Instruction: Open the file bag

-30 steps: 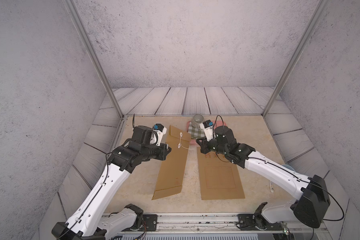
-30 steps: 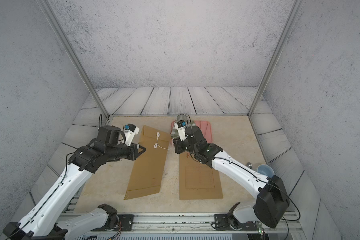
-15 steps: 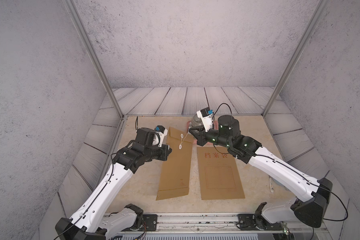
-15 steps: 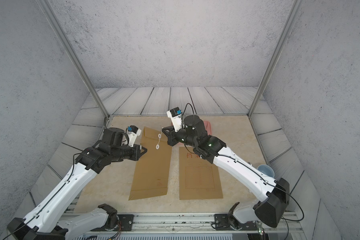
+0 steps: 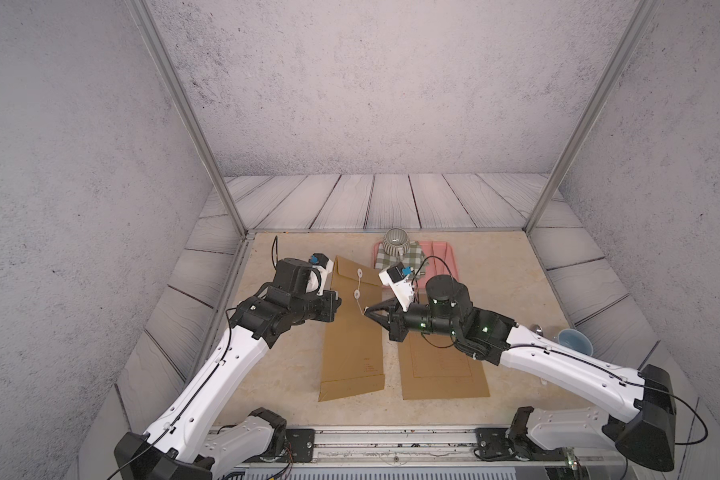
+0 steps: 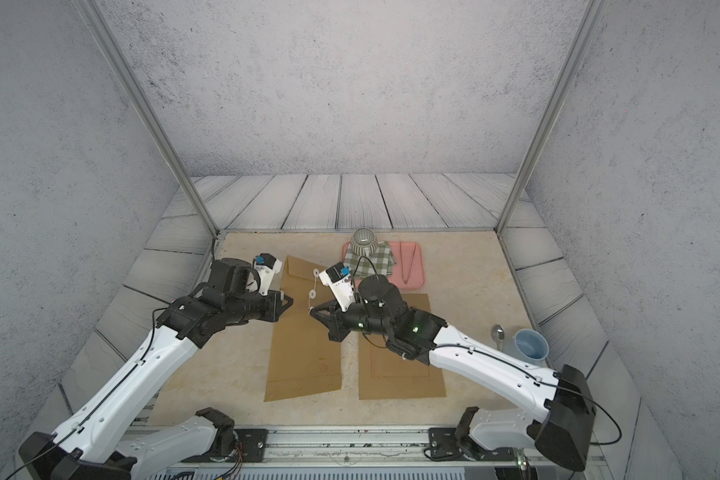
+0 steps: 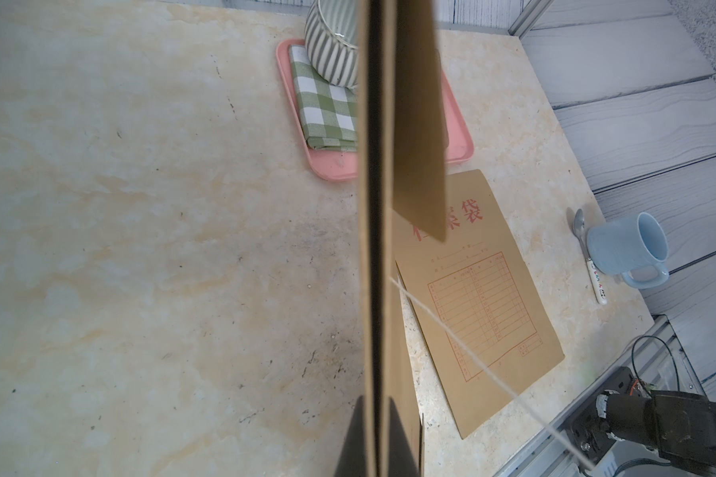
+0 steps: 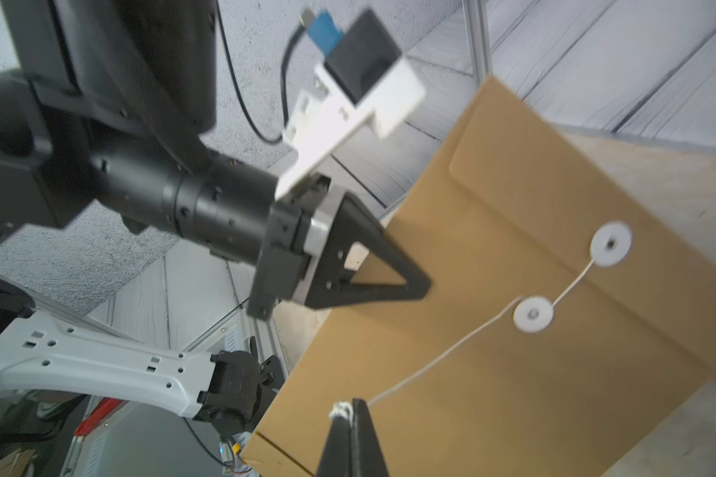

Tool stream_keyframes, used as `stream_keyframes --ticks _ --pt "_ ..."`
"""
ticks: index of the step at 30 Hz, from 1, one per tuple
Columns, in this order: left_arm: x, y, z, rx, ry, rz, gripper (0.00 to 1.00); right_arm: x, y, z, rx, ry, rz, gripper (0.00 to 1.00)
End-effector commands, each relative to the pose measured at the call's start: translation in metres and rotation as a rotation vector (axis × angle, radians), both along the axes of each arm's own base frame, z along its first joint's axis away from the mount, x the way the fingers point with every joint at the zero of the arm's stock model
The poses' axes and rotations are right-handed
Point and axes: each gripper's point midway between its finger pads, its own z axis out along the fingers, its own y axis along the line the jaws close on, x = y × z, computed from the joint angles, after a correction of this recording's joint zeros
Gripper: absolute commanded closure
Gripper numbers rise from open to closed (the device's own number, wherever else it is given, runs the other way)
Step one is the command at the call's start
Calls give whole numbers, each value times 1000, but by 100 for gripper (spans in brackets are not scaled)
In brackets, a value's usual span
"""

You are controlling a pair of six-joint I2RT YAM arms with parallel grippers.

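left jaws: clamped on file bag (image 5: 352, 340) edge | right jaws: pinching string (image 8: 443, 359) end | next: circle lower disc (image 8: 533, 314); pull taut

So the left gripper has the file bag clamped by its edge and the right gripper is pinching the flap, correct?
Not the flap. The right wrist view shows the right gripper shut on the knotted end of the string. The rest holds: the left gripper has the file bag clamped by its edge.

Brown file bag (image 5: 352, 345), top end lifted, flap closed, string (image 8: 443, 354) taut
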Motion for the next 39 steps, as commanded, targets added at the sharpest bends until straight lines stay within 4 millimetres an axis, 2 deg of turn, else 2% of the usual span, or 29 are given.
stream_keyframes --ticks 1,5,7,11,17,25,28,30,34,37,39 --pt "6 4 9 -17 -43 28 100 -5 -10 -30 0 87 -44 100" --pt "5 4 12 -31 -45 32 100 -9 -29 -74 -58 150 -101 100" --pt "4 4 13 -38 -44 31 100 -9 -36 -88 -89 161 -127 100" --pt "5 5 12 -44 -43 38 100 -6 -44 -103 -127 163 -160 100" --pt "4 4 15 -66 -42 35 100 -5 -39 -118 -172 186 -148 100" --pt "5 7 16 -74 -48 45 100 -5 -39 -106 -182 155 -143 100" --pt "5 7 13 -69 -42 46 100 -3 -46 -91 -202 93 -172 100" --pt "6 8 10 -65 -38 47 100 -5 -46 -74 -219 32 -167 100" --pt "9 8 6 -59 -35 55 100 -22 -33 -41 -236 -83 -102 100" --pt "11 10 3 -54 -35 67 100 -40 -18 -27 -260 -156 -41 100" --pt "13 11 2 -55 -33 74 100 -50 -10 -27 -277 -177 -3 100"
